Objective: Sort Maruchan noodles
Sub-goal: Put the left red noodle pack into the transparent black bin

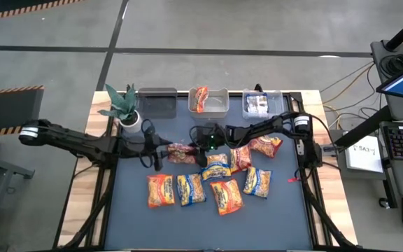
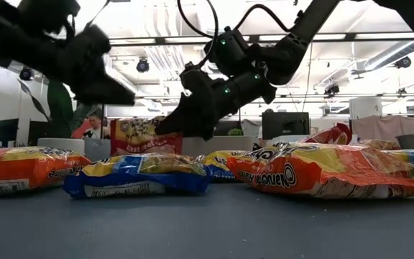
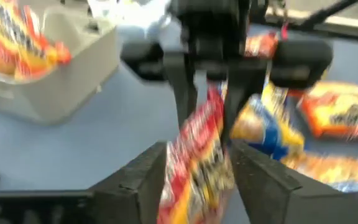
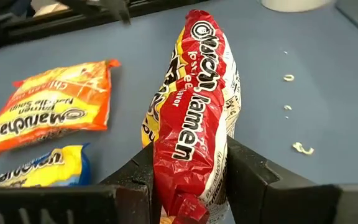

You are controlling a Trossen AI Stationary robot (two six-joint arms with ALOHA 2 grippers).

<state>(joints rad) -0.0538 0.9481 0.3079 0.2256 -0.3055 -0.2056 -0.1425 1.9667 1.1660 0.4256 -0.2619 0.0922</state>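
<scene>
Only the right wrist view shows the grip clearly: right tool (image 4: 188, 186) clamped on one end of a dark red packet (image 4: 194, 118), fingers tight on both sides. Left wrist view sees same packet (image 3: 197, 162) between the left tool's (image 3: 197, 180) fingers w/ visible slack, so apart, not gripping; the right tool is at the packet's far end.

High view: both arms reach in low from opposite sides, left tool (image 1: 154, 150) and right tool (image 1: 203, 138) meeting at the red packet (image 1: 181, 152) mid-tabletop (image 1: 131, 217), just in front of the bins. Middle bin (image 1: 219, 105) holds one orange packet (image 1: 201, 99). Other packets lie flat on the tabletop nearer the front, e.g. an orange one (image 1: 161, 190).

Low view: the red packet (image 2: 142, 134) hangs above the tabletop.
</scene>
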